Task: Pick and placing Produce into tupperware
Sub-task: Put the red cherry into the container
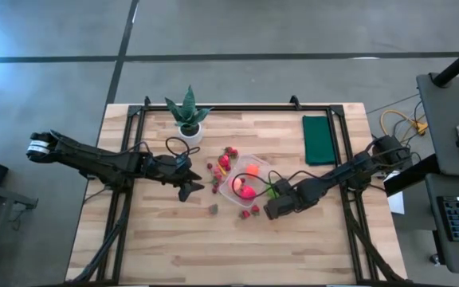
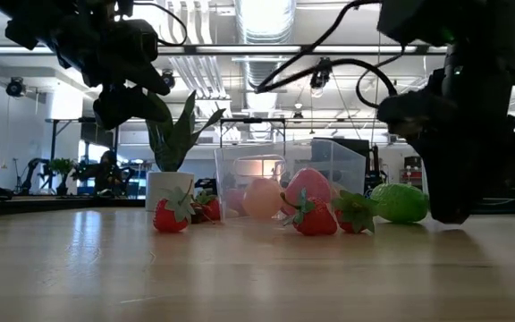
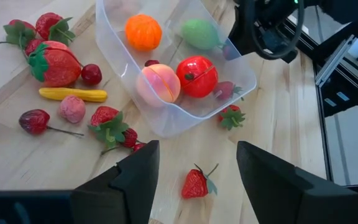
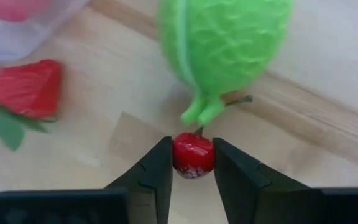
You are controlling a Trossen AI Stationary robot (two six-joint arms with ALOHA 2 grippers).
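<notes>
The clear tupperware (image 1: 255, 165) stands mid-table, holding an orange piece (image 3: 143, 31), a pink peach (image 3: 158, 84) and a red round piece (image 3: 197, 76). Loose produce lies around it: strawberries (image 3: 55, 62), a yellow piece (image 3: 73, 94) and a green netted piece (image 4: 225, 43) on the table by the tub's right side. My right gripper (image 1: 271, 212) points down beside the green piece, shut on a small red cherry (image 4: 193, 155). My left gripper (image 3: 197, 149) hovers open left of the tub, above a lone strawberry (image 3: 196, 183). My right gripper pinches the small cherry's round body (image 4: 193, 163) between its two fingertips, one on each side. The fingers come steeply from above. The cherry's stem points toward the green piece. Whether the cherry rests on the table or is raised, I cannot tell.
A spiky potted plant (image 1: 188, 118) stands at the far edge, left of the middle. A dark green cloth (image 1: 319, 139) lies flat at the far right. More strawberries (image 1: 247, 213) lie near the tub's near side. Bare wood stretches along the near edge.
</notes>
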